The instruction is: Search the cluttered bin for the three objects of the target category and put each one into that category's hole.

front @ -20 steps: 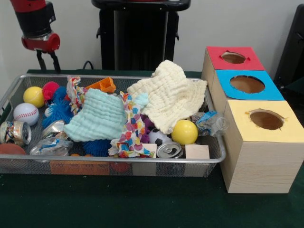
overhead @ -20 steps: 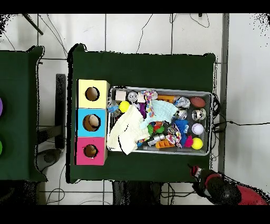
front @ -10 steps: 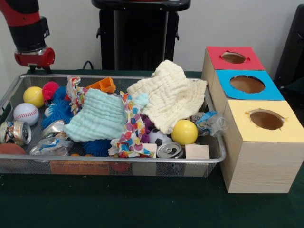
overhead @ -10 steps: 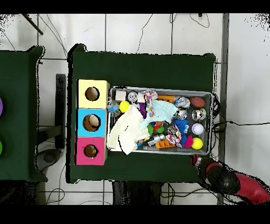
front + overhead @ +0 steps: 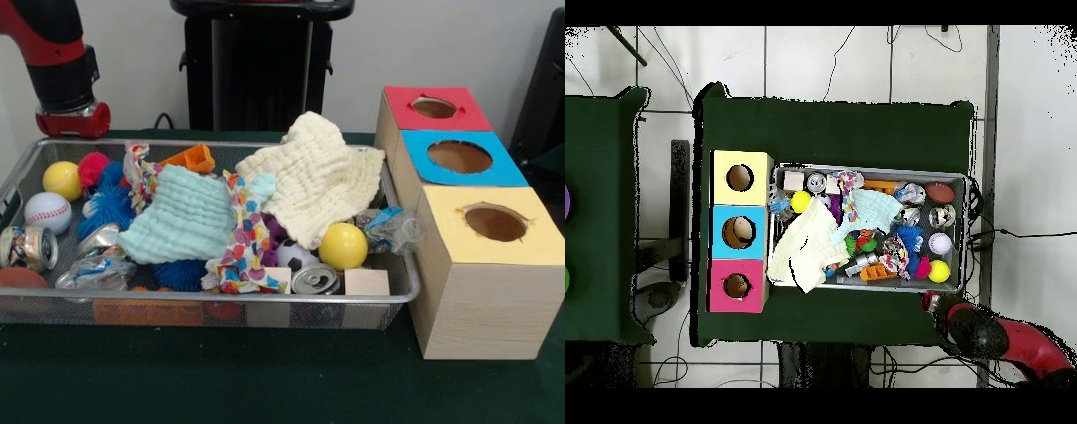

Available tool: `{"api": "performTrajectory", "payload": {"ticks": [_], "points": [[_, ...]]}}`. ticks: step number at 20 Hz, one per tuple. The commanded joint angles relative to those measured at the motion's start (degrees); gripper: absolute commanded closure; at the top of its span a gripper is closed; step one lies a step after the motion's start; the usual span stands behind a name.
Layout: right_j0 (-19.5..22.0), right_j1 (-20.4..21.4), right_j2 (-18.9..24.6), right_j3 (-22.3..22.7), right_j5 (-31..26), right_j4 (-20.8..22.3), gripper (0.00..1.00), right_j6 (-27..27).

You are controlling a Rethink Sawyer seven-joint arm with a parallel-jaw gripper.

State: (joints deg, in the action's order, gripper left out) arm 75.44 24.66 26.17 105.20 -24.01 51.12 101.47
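Hovering at about 10 o'clock in the front view, the end effector (image 5: 73, 119) sits just behind the back corner of the wire bin (image 5: 221, 303), and honestly I can't tell if it's open or closed since only the red wrist end shows. Looks like we're at the search step, nothing picked up yet. Which category is the target isn't obvious to me. If it's balls, there's a yellow ball (image 5: 63, 179) and a baseball (image 5: 48, 211) over at 9 o'clock in the bin, plus another yellow ball (image 5: 342, 246) near the boxes (image 5: 459, 159) at 3 o'clock. My guess: next move needs a drop into the bin over something exposed, away from the cloths (image 5: 318, 177) piled mid-bin.
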Motion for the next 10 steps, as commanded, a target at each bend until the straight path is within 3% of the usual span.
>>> {"api": "performTrajectory", "payload": {"ticks": [1,7,10], "points": [[-4.00,-8.41,-1.05,-7.07,2.40,4.98,0.00,-3.00],[-3.56,4.36,1.24,0.56,-4.32,-0.66,0.00,-5.98],[-2.94,4.90,2.36,-0.07,-4.62,-1.38,0.00,-7.18]]}}
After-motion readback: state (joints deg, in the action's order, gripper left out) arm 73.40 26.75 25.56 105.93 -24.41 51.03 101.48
